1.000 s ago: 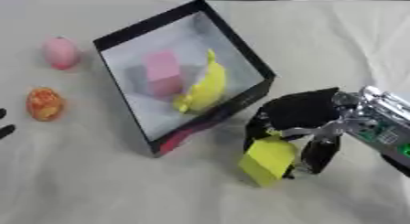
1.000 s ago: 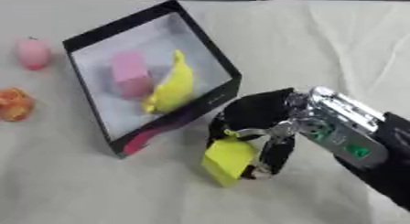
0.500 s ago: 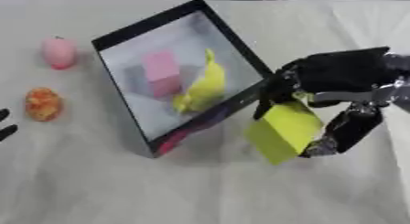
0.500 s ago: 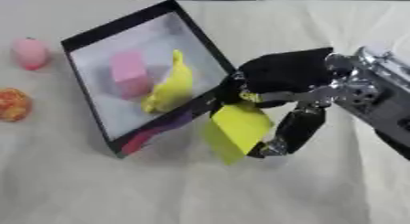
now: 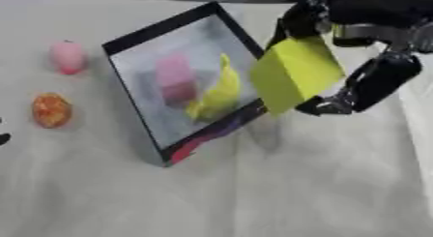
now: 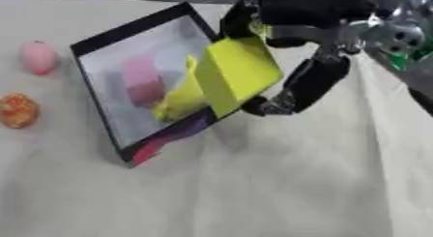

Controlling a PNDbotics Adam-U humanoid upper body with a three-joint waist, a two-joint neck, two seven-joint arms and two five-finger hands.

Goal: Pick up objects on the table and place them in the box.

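Note:
My right hand (image 5: pixel 364 18) is raised above the table, shut on a yellow block (image 5: pixel 296 74) that hangs over the right edge of the black box (image 5: pixel 169 25). Inside the box lie a pink block (image 5: pixel 175 79) and a yellow banana-shaped thing (image 5: pixel 218 93). A pink fruit-like object (image 5: pixel 66 56) and an orange one (image 5: pixel 50 110) lie on the white cloth to the left of the box. Only a dark sliver of my left hand (image 5: pixel 3 137) shows at the left edge of the left eye view.
The white cloth (image 5: pixel 279 192) covers the table, with open room in front of the box and to its right. The box lies flat, with its open side facing up.
My right hand has lifted the yellow block off the cloth and carried it up and back, from beside the box's front corner to over its right edge.

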